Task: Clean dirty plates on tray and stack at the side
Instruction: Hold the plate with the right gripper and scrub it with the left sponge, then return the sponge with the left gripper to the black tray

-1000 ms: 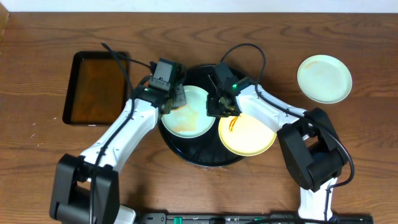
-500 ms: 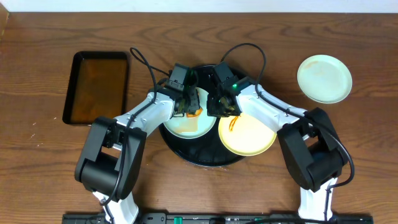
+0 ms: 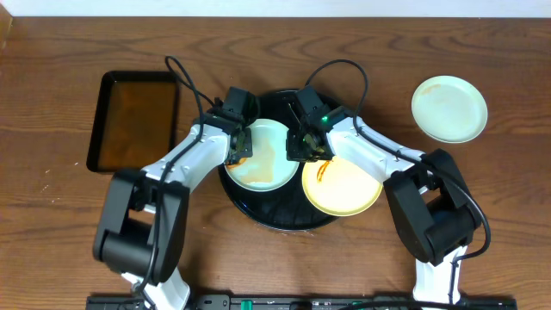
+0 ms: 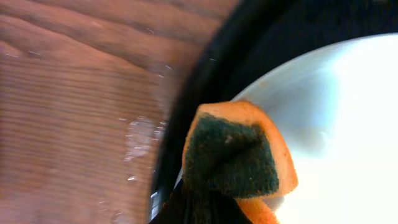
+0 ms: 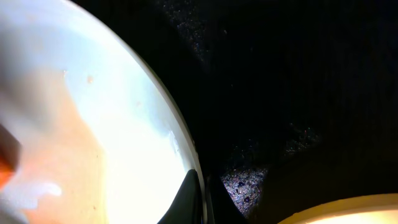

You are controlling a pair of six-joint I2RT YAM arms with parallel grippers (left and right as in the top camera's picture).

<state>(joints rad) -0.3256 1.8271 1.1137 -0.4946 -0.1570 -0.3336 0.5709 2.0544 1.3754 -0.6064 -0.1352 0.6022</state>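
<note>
Over the last half second the left fingers point(image 3: 238, 145) have dragged the sponge point(image 4: 233, 155) back from the middle of the mint-green plate point(image 3: 265, 164) to its left rim; the right arm has not budged. Those left fingers are clamped on the sponge, an orange block with its dark green scouring face showing in the wrist view. It hangs right over the line where the plate's rim meets the black tray point(image 3: 280, 220).

From there the whole dish lies to the sponge's right, toward the tray's middle, so I'd reckon the next stroke has to run inward across it. The right fingers point(image 3: 306, 148) are pressed together at the opposite rim of the same plate, beside the yellow plate point(image 3: 344, 185). Whether they pinch that rim or only lean on it I can't tell. The plate is round, so no axis matters, and the left arm is the one with the tool on it.

A thin orange-brown wash covers part of the plate, spread rather than streaked, so it looks part-wiped to me, not clean. The yellow plate, also on the tray, has a crisp orange smear near its top. A second mint-green plate point(image 3: 448, 108) sits well apart on the desk point(image 3: 69, 224), off to the right.
</note>
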